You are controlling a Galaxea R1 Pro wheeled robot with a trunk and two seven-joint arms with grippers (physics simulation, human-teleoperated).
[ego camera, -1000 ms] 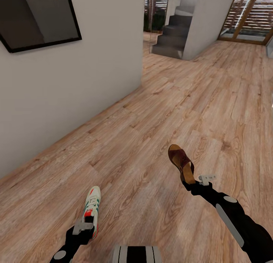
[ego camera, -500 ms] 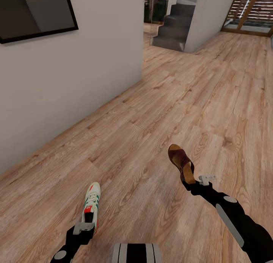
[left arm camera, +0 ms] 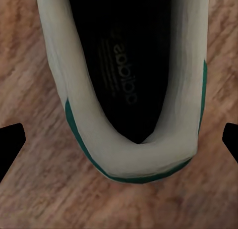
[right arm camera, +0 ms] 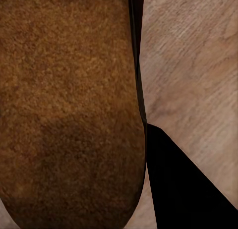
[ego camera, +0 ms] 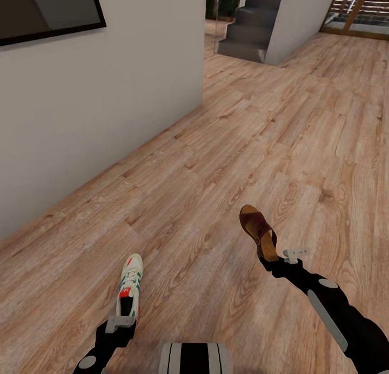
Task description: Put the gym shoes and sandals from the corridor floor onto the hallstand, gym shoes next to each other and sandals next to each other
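A gym shoe (ego camera: 131,283) is lying on the wooden floor (ego camera: 227,147), low in the head view, toe pointing away from the robot, and the left gripper (ego camera: 120,324) is closing on its heel end. In the left wrist view the shoe's white heel collar (left arm camera: 144,149) with its green trim is sitting between the two dark fingertips (left arm camera: 10,142), which are standing clear of it on either side there, so how tightly it is clamped I cannot tell. To the right of the gym shoe and a little farther off, the right gripper (ego camera: 268,259) is gripping a brown sandal (ego camera: 258,229) by its tan heel, toe raised and pointing away. The right wrist view is showing the sandal's brown surface (right arm camera: 69,105) pressing against a dark finger (right arm camera: 183,189). Beyond the shoe, a grey wall (ego camera: 108,93) is running along the left with a dark framed panel (ego camera: 43,9) on it. Farthest off, grey stairs (ego camera: 248,28) are rising.
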